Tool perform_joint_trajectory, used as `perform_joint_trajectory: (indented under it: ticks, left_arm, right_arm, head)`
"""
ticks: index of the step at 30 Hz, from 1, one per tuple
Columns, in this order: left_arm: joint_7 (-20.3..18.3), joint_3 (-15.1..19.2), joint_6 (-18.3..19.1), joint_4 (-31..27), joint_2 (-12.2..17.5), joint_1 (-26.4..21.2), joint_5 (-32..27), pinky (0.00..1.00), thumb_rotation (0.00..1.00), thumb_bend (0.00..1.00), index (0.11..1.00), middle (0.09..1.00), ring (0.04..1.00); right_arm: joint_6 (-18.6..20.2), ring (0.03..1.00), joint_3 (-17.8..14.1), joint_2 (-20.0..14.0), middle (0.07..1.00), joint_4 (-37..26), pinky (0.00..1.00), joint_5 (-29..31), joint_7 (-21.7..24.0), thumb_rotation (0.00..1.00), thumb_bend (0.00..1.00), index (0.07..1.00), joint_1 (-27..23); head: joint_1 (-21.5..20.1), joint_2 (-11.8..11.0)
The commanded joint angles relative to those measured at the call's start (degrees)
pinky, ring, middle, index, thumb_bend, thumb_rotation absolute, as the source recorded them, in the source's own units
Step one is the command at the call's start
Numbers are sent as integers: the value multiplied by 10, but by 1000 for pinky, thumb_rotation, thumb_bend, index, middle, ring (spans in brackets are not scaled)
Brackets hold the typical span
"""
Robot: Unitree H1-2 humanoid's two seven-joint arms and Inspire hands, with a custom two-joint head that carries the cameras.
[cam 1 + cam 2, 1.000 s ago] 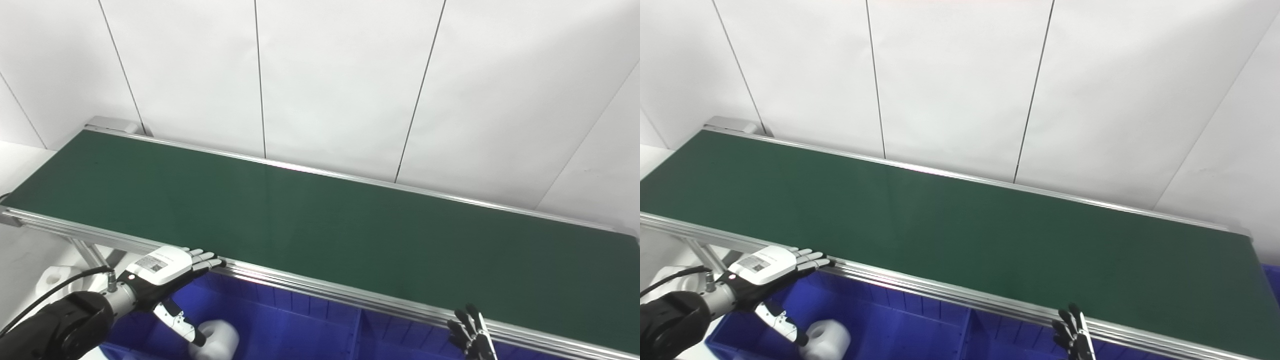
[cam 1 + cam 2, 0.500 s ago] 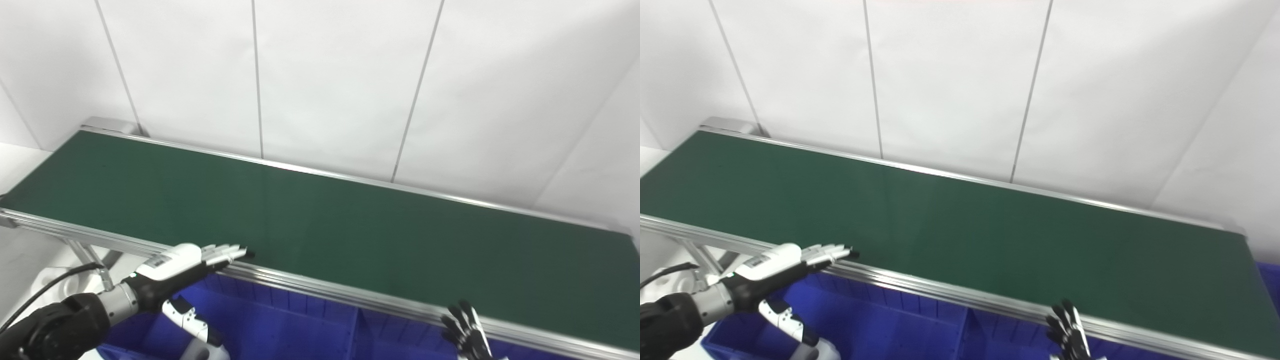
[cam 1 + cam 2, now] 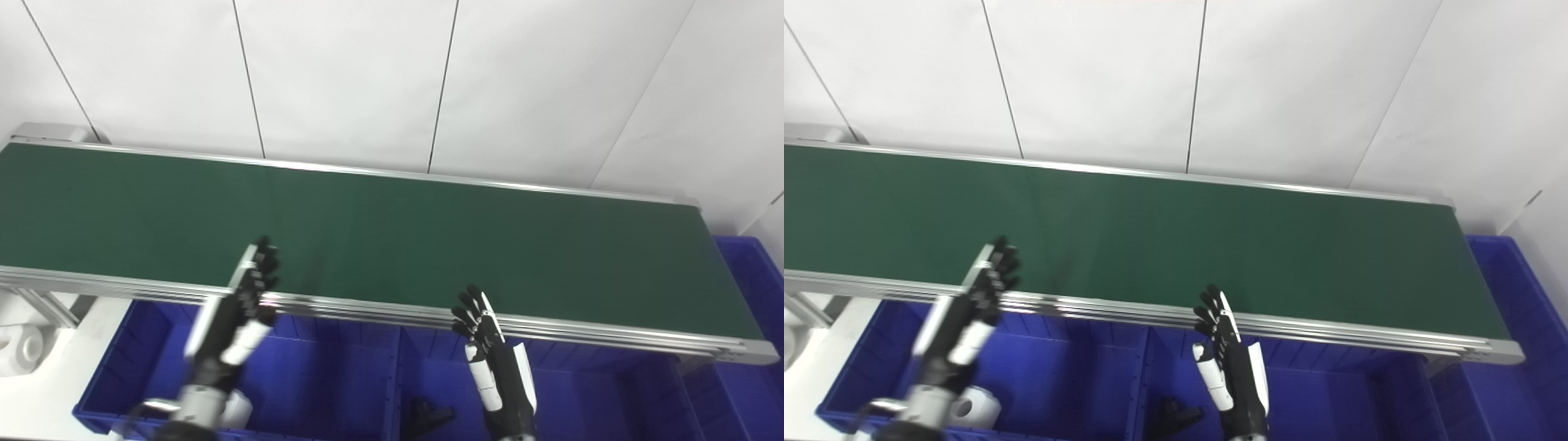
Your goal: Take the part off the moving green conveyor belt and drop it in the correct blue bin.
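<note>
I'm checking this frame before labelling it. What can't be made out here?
- White part: half hidden by the left robot hand, which is motion-blurred.
- Black part: dark, shape unclear, beside the right robot hand.
- Far-right blue bin: cut off by the frame edge.

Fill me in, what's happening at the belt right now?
Nothing is being handled at the moment. The green conveyor belt carries no part in view. The left hand and right hand are both raised, open and holding nothing, at the belt's near rail above the blue bins. A white part lies in the left compartment and a black part in the next one.
</note>
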Motion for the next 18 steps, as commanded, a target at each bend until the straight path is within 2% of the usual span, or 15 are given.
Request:
perform_joint_trajectory:
  ticks: [1,4,8,9,12,15,18]
  left_arm:
    - [-9,-15,-25,3,-2,-17,6,965,843,911,1000,999,988]
    - [-22,-36,-38,11,4,-19,19,974,836,909,1000,1000,991]
    - [-23,-40,-30,0,-2,-11,10,987,816,927,1000,1000,1000]
    - [-16,-39,-17,-19,-10,-5,13,981,829,935,1000,1000,1000]
    - [-4,-40,25,-73,-27,11,17,979,830,797,1000,1000,997]
    - [-1,-51,75,-145,-40,34,18,996,839,743,1000,1000,1000]
    - [1,-53,29,-128,-30,49,41,975,870,754,1000,1000,998]
  right_arm:
    - [7,895,-2,12,939,-27,868,4,-7,961,821,983,-9]
    - [8,906,-7,7,948,-34,876,11,-8,966,807,990,-8]
    - [3,904,-12,0,945,-38,874,16,-8,971,810,984,0]
    - [0,900,-13,-2,942,-36,871,14,-9,967,811,981,2]
    - [-4,892,-15,-7,934,-37,859,12,-11,960,802,975,9]
    - [0,892,-16,-10,938,-47,861,16,-11,954,794,977,16]
    - [6,894,-17,-13,936,-56,865,17,-9,953,792,978,20]
  head:
    - [1,2]
    - [3,-2]
    - [5,-7]
    - [5,-8]
    - [5,-9]
    - [7,-3]
    - [5,0]
